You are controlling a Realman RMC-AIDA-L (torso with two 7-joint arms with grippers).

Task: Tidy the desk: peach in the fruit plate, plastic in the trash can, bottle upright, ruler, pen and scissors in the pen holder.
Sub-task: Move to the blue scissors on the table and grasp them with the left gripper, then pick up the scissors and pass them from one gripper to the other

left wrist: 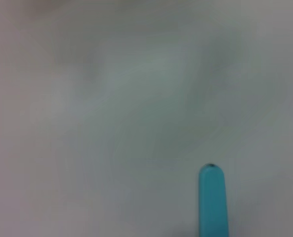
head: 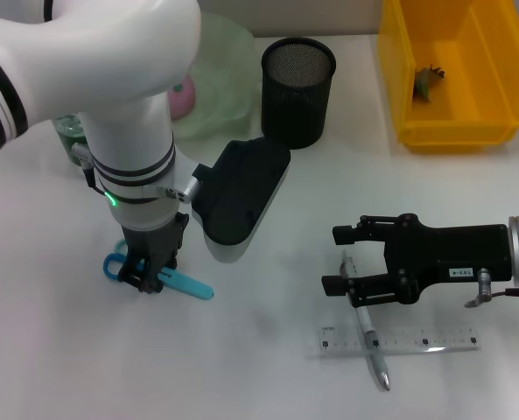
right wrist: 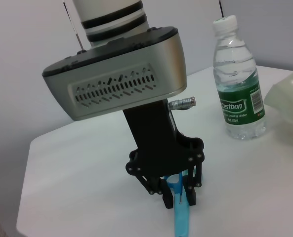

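Note:
Blue scissors (head: 187, 284) lie on the white table at the left; their tip shows in the left wrist view (left wrist: 213, 202). My left gripper (head: 150, 280) stands straight down on them, its fingers closed against the blade in the right wrist view (right wrist: 180, 196). My right gripper (head: 340, 260) is open, low over the table, with its fingers either side of the top end of a silver pen (head: 367, 331). The pen lies across a clear ruler (head: 417, 339). The black mesh pen holder (head: 298, 87) stands at the back. The water bottle (right wrist: 237, 84) stands upright. A pink peach (head: 182, 98) lies on the green plate (head: 224, 79).
A yellow bin (head: 456, 122) at the back right holds a scrap of plastic (head: 429, 80). The left arm's wrist housing (head: 240, 192) hangs over the table between the scissors and the pen holder. The bottle is partly hidden behind the left arm in the head view (head: 66, 136).

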